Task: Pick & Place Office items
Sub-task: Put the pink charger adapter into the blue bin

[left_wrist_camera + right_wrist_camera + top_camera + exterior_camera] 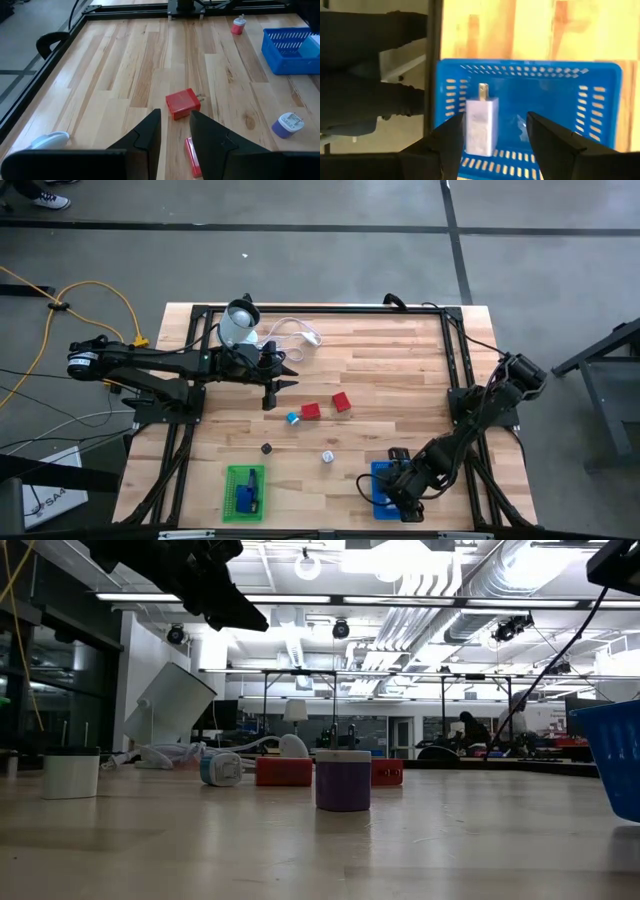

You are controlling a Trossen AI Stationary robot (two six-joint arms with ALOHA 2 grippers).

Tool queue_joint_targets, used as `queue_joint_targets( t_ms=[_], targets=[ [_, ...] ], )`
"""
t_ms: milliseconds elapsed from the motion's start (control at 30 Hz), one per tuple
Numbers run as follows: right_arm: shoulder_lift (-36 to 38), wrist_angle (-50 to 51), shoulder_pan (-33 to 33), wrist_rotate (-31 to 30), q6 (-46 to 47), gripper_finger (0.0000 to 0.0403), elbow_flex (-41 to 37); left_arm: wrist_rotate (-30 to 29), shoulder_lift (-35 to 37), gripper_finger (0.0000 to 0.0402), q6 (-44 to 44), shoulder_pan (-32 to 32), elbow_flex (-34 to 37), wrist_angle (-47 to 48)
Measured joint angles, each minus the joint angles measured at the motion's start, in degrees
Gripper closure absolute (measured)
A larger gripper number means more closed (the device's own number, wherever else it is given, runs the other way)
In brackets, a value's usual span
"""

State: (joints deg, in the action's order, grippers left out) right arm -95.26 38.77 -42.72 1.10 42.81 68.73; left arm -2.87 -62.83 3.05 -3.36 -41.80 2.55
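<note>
Wooden table (pixel 400 370) seen from above, with small office items scattered over its middle. The left gripper (pixel 271 384) is stretched out from the left edge over the table's centre, and nothing is held between its nearly closed fingers (pixel 147 135). Just ahead of those fingers, seen through the narrow gap in the left wrist view, a red block (pixel 182 103) lies flat on the wood, and a second red piece (pixel 191 155) sits almost beneath the fingertips, its long axis running in line with the fingers. From overhead, both red pieces lie just beyond the left gripper toward the table's middle, so the left arm is judged the nearer one for either.

The right gripper (pixel 400 490) is folded back at the near right corner, hovering above a blue basket (pixel 600 90). Its fingers (pixel 447 142) are spread apart and nothing is gripped. Directly below them, inside the basket, a white plug adapter (pixel 481 125) lies flat with its prongs pointing away from the gripper.

A green basket (pixel 232 480) stands at the near left. A small blue-and-white piece (pixel 293 418), a black piece (pixel 267 448) and a white round piece (pixel 327 457) remain loose on the table between the two arms.
</note>
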Motion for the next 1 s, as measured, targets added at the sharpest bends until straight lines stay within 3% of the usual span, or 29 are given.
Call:
queue_joint_targets(
  t_ms=[267,567,833,1000],
  targets=[
    [0.13,8.42,0.09,-2.37,7.63,0.0204,0.0,0.0,0.0,0.0304,0.0,-0.02,0.0,0.0],
    [1.42,18.09,-0.71,2.28,19.73,0.0204,0.0,0.02,0.0,0.0304,0.0,-0.02,0.0,0.0],
    [7.84,25.75,-4.89,-8.13,32.09,0.0204,0.0,0.01,0.0,0.0304,0.0,0.0,0.0,0.0],
    [8.74,36.04,-6.87,-9.88,41.63,0.0204,0.0,0.0,0.0,0.0304,0.0,-0.01,0.0,0.0]
  ],
)
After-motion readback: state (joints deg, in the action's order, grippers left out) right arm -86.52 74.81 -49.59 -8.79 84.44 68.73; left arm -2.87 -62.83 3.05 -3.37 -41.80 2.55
